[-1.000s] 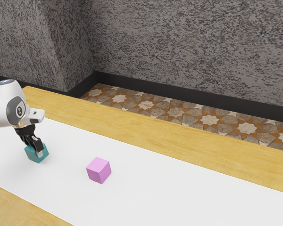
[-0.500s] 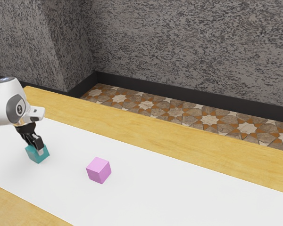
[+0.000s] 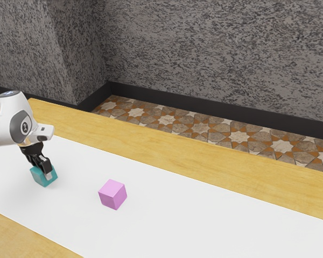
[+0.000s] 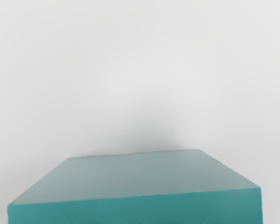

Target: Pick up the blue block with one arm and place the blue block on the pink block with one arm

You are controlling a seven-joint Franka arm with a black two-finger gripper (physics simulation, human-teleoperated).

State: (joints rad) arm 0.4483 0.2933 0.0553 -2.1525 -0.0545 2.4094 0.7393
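Note:
The blue block [image 3: 47, 179], teal in colour, is at the exterior view's left, low over the white mat [image 3: 204, 215]. My black gripper [image 3: 43, 172] reaches down over it with a finger on either side, shut on it. In the wrist view the blue block [image 4: 135, 186] looms just under my hand, casting a soft shadow on the mat beyond it. The pink block [image 3: 112, 194] rests on the mat to the exterior view's right of the blue block, about two block widths away and untouched.
The white mat runs across a wooden table [image 3: 167, 145]. Beyond the table's far edge is a patterned tile floor [image 3: 231, 134] and a speckled stone wall [image 3: 204, 48].
My gripper has drifted slightly toward the exterior view's right, and the blue block has moved along with it. The pink block has stayed where it was.

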